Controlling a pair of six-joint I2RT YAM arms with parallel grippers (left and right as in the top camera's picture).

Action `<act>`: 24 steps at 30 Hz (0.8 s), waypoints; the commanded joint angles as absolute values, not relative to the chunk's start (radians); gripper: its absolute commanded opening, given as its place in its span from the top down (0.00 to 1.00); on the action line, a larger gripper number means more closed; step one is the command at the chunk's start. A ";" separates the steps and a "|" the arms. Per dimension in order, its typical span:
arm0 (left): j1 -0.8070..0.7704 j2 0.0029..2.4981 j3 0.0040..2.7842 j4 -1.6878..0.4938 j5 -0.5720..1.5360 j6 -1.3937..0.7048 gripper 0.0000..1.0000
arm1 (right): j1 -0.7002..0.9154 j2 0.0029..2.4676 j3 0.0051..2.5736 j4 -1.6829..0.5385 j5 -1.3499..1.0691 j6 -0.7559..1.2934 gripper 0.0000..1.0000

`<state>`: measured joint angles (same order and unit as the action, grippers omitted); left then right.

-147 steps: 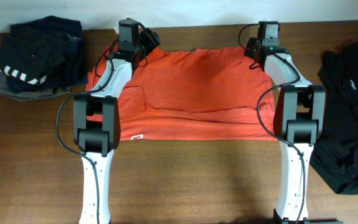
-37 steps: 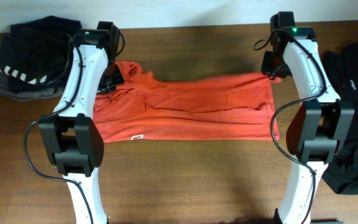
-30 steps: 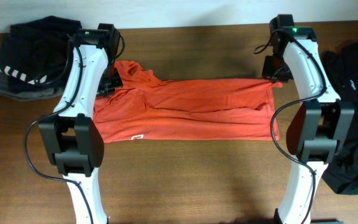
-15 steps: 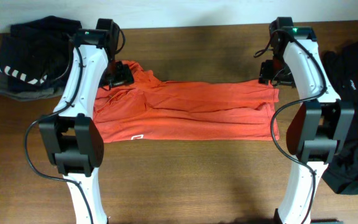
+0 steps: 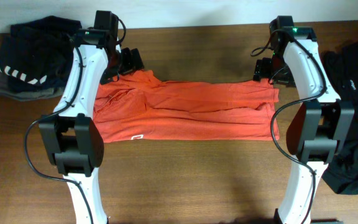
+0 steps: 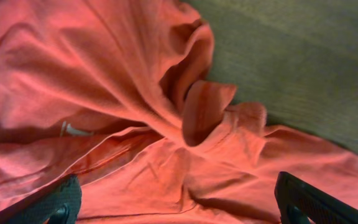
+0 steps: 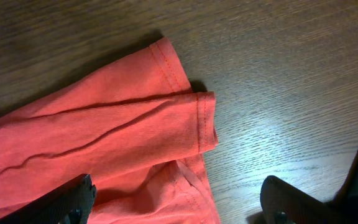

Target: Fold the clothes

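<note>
Though it is folded into a long band, the orange-red T-shirt (image 5: 185,112) lies flat across the middle of the wooden table (image 5: 185,186), with its near edge straight and a small white mark (image 5: 137,136) by its near left corner. Its far left corner is bunched into raised folds, while its far right corner lies doubled over with a stitched hem showing. The left gripper (image 5: 128,61) hangs over the bunched corner, its fingers (image 6: 58,202) spread wide with nothing pinched. The right gripper (image 5: 265,67) hangs over the far right corner, its fingers (image 7: 303,202) likewise spread and holding nothing. Just left of the shirt, a dark folded pile with white stripes (image 5: 33,59) sits at the table's far left corner. A loose black garment (image 5: 353,124) lies at the right edge.
</note>
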<state>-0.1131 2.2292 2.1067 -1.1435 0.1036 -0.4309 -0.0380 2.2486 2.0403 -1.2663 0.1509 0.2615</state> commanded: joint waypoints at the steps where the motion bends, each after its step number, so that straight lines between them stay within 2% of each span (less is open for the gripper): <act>1: -0.131 2.240 2.126 -1.134 0.145 -0.459 0.01 | -0.040 2.217 2.048 -1.264 0.141 0.266 0.10; 8: -0.172 2.325 2.126 -1.074 0.318 -0.475 0.04 | -0.040 2.217 2.048 -1.260 0.141 0.266 0.10; 10: -0.184 2.340 2.126 -1.048 0.320 -0.510 0.11 | -0.040 2.217 2.048 -1.260 0.141 0.266 0.10; 11: -0.189 2.344 2.126 -1.037 0.319 -0.516 0.17 | -0.040 2.217 2.048 -1.260 0.141 0.266 0.10; 13: -0.196 2.346 2.126 -1.015 0.319 -0.531 0.20 | -0.041 2.217 2.048 -1.260 0.142 0.266 0.10; 24: -0.185 2.346 2.126 -0.987 0.253 -0.538 0.27 | -0.041 2.217 2.048 -1.260 0.142 0.266 0.10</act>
<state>-0.1932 2.3474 2.1078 -0.9977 0.2955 -0.5255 -0.0380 2.2486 2.0403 -1.2594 0.1471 0.2615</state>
